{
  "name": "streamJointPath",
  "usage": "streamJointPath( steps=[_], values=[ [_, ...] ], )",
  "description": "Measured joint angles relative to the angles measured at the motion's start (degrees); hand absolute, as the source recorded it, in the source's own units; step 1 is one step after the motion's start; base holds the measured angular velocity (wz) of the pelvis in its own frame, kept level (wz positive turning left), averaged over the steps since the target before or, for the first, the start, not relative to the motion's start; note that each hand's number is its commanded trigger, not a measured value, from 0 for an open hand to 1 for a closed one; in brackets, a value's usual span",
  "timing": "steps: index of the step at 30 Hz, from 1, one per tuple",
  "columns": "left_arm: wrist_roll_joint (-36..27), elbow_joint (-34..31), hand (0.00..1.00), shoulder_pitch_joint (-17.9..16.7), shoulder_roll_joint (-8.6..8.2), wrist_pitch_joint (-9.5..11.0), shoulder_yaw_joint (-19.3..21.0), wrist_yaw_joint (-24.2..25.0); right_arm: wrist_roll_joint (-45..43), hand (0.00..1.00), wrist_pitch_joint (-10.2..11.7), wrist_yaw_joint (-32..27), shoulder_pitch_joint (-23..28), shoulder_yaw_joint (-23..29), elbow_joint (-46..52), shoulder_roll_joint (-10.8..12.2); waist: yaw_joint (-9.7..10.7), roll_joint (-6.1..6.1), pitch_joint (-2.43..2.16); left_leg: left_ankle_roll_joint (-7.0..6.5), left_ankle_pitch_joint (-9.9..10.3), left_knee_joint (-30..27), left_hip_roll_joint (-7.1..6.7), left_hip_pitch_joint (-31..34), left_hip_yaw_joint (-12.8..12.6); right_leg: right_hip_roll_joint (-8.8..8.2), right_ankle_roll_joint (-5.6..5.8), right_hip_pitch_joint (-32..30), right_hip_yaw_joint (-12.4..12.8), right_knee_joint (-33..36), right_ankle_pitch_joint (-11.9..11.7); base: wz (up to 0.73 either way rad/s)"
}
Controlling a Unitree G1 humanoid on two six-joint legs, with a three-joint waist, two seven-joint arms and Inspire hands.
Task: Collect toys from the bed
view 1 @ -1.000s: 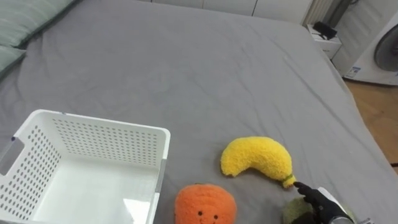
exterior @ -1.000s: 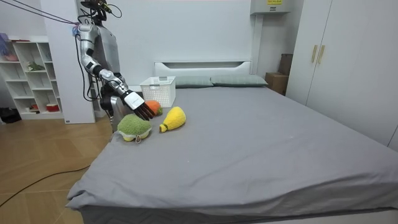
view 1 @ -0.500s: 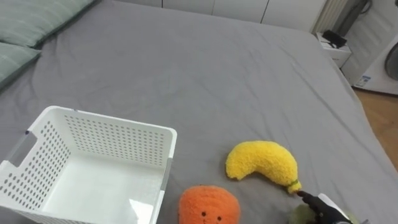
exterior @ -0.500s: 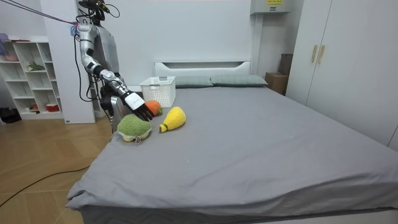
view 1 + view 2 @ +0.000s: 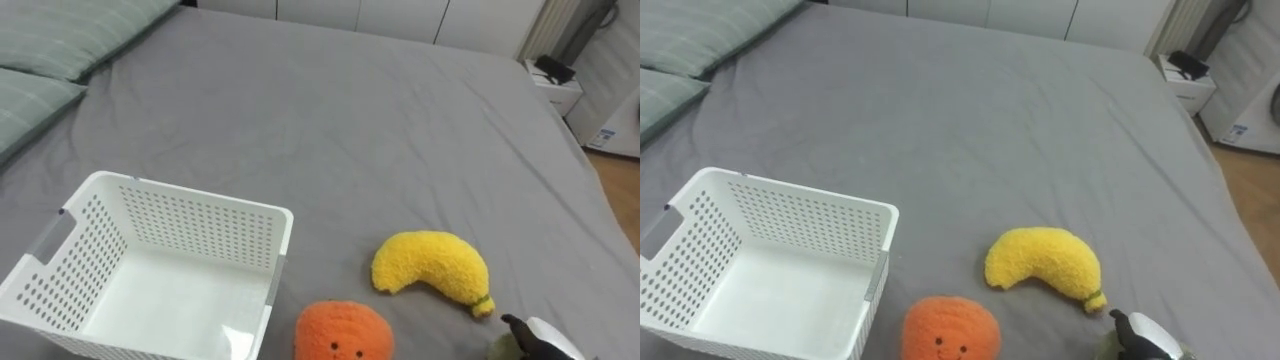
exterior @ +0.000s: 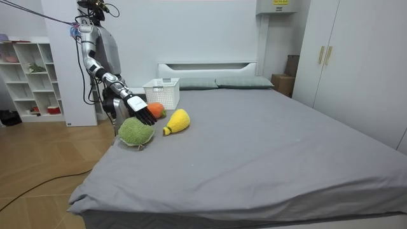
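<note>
A white perforated basket [image 5: 150, 270] stands on the grey bed at the lower left, with nothing in it. To its right lie an orange round plush [image 5: 340, 333] and a yellow banana plush [image 5: 432, 270]. A green round plush [image 6: 135, 132] rests near the bed's edge in the room view. My right hand [image 5: 530, 335] shows at the bottom right corner, just past the banana's stem end. In the room view that hand [image 6: 141, 111] reaches out with straight fingers, above the green plush and beside the orange one, holding nothing.
Grey-green pillows [image 5: 40, 60] lie at the upper left. A small white nightstand [image 5: 555, 80] stands past the bed's far right corner. I stand at the bed's side near the white shelf unit [image 6: 32, 83]. Wide bare bedspread [image 5: 350, 130] stretches beyond the toys.
The eye view has swung, so the basket and toys sit further right and lower. My right hand has dropped toward the picture's bottom edge. In the room view the green plush looks rounder.
</note>
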State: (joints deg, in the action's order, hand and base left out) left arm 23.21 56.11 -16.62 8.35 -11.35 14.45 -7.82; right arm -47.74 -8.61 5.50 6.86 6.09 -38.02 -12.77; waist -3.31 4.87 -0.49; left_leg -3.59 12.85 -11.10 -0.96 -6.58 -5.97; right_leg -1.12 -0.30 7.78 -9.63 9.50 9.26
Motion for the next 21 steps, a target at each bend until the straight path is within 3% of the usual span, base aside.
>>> streamJointPath(
  steps=[3,4,5,6,8,16,21],
  values=[
    [0.00,-0.08,0.00,-0.01,0.00,0.04,0.00,0.00,-0.03,0.00,0.03,-0.65,0.02,0.02,-0.05,-0.05,0.09,0.04,0.01,0.00,0.00,0.00,-0.08,0.05,-0.02,-0.15,0.05,0.08,0.02,-0.45,0.04,0.00],
    [0.01,-0.13,0.00,-0.01,0.00,0.04,0.01,0.00,-0.01,0.13,0.04,-0.73,0.03,0.02,-0.13,-0.07,0.09,0.05,0.02,-0.01,0.00,0.00,-0.10,0.07,0.00,-0.34,0.06,0.08,-0.04,-0.66,0.04,0.00],
    [0.05,-0.32,0.00,-0.01,0.00,0.04,0.03,0.00,0.01,0.59,0.29,-1.01,0.03,0.03,-0.63,-0.24,0.07,0.09,0.00,-0.01,0.00,0.09,-0.13,0.06,0.04,-0.48,0.12,0.03,-0.12,-0.77,0.08,0.00],
    [0.05,-0.57,0.00,-0.02,0.00,0.05,0.03,0.00,0.01,0.64,0.44,-1.19,0.01,0.03,-1.17,-0.50,0.02,0.14,-0.02,-0.01,0.00,0.21,-0.16,0.06,0.06,-0.52,0.18,-0.03,-0.17,-0.82,0.12,0.00],
    [0.06,-0.99,0.00,-0.16,0.01,0.11,0.09,-0.01,-0.03,1.00,0.45,-1.57,-0.05,0.18,-1.42,-0.72,-0.01,0.26,-0.03,-0.02,-0.01,0.40,-0.19,0.05,0.05,-0.53,0.19,-0.03,-0.13,-0.83,0.13,0.00],
    [0.05,-1.58,0.00,-0.23,0.08,0.38,0.15,-0.06,-0.02,1.00,0.53,-3.60,-1.00,0.28,-2.07,-1.33,0.01,1.49,0.21,-0.02,-0.01,0.72,-0.21,0.10,0.01,-0.35,0.20,-0.31,-0.34,-0.84,0.13,0.00],
    [0.02,-1.59,0.00,-0.38,0.15,0.44,0.13,-0.48,0.10,1.00,0.28,-3.78,-0.02,0.27,-2.76,-1.36,0.04,1.41,0.18,-0.03,-0.01,0.74,-0.22,0.04,0.03,-0.34,0.21,-0.01,-0.58,-0.79,0.11,0.00]
  ],
)
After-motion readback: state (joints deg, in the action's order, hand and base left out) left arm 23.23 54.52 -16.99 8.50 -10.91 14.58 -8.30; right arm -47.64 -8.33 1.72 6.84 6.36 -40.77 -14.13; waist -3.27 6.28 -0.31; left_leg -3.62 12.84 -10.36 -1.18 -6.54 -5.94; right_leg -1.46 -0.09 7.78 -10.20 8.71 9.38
